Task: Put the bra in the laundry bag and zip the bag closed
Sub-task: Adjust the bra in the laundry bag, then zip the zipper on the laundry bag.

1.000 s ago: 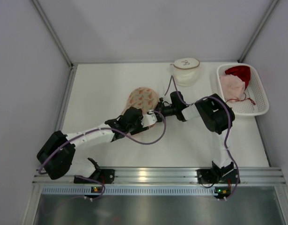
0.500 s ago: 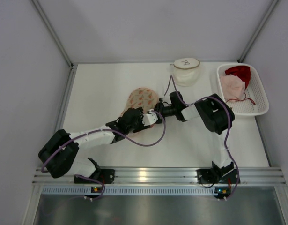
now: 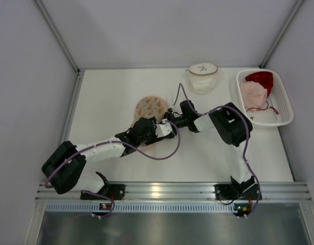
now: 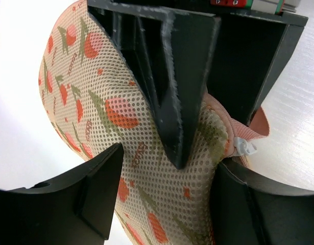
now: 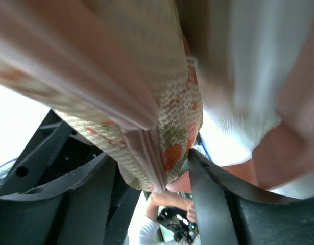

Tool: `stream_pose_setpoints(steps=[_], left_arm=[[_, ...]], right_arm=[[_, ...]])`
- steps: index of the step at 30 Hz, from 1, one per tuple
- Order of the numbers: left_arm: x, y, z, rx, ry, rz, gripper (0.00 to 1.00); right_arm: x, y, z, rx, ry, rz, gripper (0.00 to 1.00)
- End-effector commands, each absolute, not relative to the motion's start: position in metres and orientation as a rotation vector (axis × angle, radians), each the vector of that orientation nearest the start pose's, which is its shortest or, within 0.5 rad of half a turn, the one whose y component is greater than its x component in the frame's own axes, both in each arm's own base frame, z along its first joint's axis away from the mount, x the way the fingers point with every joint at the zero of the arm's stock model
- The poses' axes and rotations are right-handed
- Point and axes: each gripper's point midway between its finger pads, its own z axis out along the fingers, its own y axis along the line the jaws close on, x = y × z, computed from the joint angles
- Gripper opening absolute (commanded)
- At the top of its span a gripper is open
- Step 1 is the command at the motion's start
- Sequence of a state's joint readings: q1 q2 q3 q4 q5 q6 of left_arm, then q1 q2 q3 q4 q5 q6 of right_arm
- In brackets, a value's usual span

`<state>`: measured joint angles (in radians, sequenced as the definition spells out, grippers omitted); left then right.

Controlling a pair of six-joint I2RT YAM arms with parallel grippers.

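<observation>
Zipping remains: my left end effector [image 4: 162, 196] stands open around the mesh laundry bag [image 4: 95, 102]; my right end effector [image 5: 151, 184] stands apart around its seam.

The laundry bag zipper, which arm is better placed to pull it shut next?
Probably the right. The left gripper straddles the laundry bag, steadying it, while the right gripper stands open at the zipper edge, with the white zipper pull beside the left gripper.

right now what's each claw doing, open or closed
Left claw: jaws spread around the floral mesh laundry bag; a firm grip cannot be told.
Right claw: jaws apart, bag edge between them.
</observation>
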<state>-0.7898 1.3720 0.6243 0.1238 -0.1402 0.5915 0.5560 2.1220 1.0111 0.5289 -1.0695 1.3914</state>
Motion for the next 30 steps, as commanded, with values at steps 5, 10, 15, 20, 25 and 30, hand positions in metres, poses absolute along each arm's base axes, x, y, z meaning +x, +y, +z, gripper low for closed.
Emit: stream_pose_setpoints(steps=[5,10,15,20,25,30], left_arm=[[0.297,-0.239,0.101,1.259,1.678,-0.014,0.69],[0.282,-0.228,0.099,1.329,1.731,-0.015,0.7],[0.24,-0.225,0.113,1.439,1.769,-0.193,0.7],[0.202,-0.218,0.138,1.527,1.756,-0.333,0.67],[0.172,-0.222,0.149,1.804,1.588,-0.449,0.59],[0.172,-0.235,0.15,2.077,1.41,-0.458,0.45]], right_arm=[[0.241,0.378,0.06,0.332,2.86,2.05,0.07],[0.242,0.377,0.063,0.346,2.854,2.047,0.0],[0.248,0.374,0.062,0.358,2.833,2.043,0.0],[0.252,0.375,0.062,0.366,2.821,2.044,0.0],[0.254,0.375,0.064,0.366,2.812,2.05,0.0],[0.252,0.374,0.062,0.374,2.83,2.04,0.0]])
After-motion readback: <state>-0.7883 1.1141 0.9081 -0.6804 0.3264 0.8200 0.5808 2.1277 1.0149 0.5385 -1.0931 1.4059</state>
